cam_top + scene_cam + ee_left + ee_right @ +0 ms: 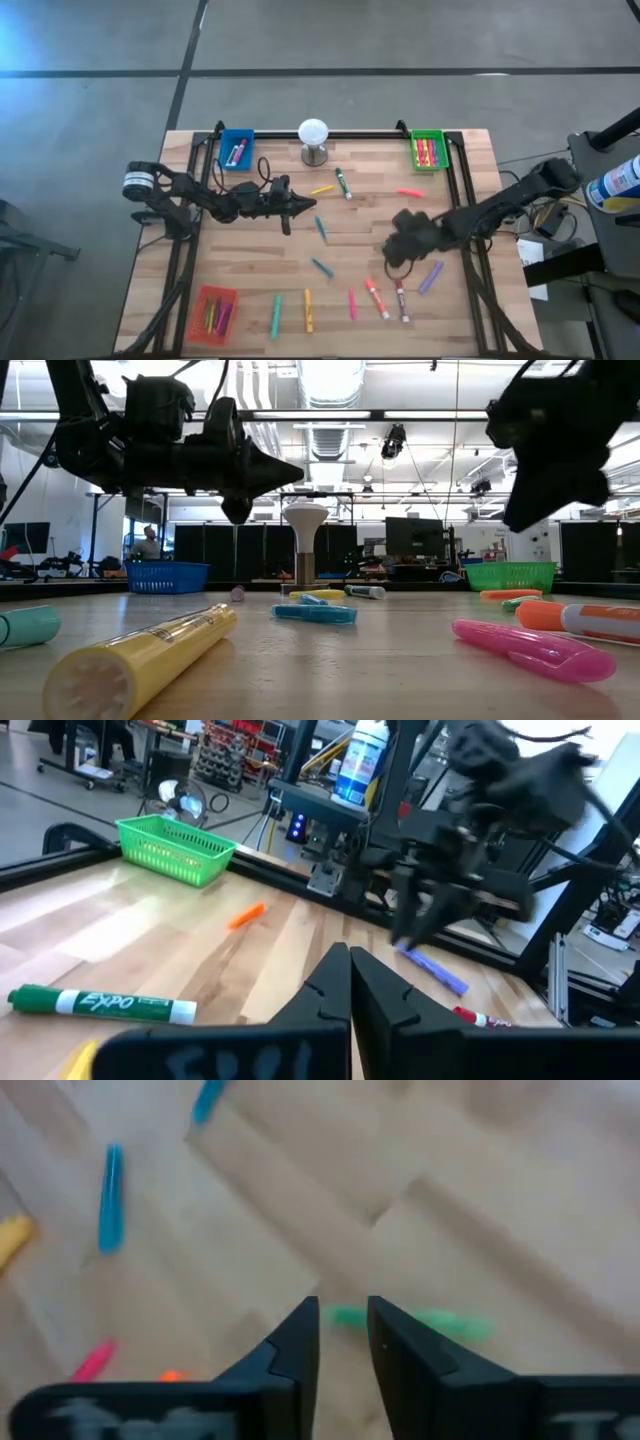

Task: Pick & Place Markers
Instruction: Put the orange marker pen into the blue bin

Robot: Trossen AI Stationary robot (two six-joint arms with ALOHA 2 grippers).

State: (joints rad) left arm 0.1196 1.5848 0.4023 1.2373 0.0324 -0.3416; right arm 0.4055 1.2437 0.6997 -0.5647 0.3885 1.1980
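Arms hover above table: left end effector together, right end effector slightly apart.

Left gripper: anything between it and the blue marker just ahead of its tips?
Nothing visible. The left gripper is shut and raised above the table; the blue marker lies just past its tips on bare wood. The closest other things, a yellow marker and a green marker, lie off to the far side.

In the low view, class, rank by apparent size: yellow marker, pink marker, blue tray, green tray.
1. Yellow marker, nearest the camera.
2. Pink marker.
3. Blue tray and green tray: alike, unranked.
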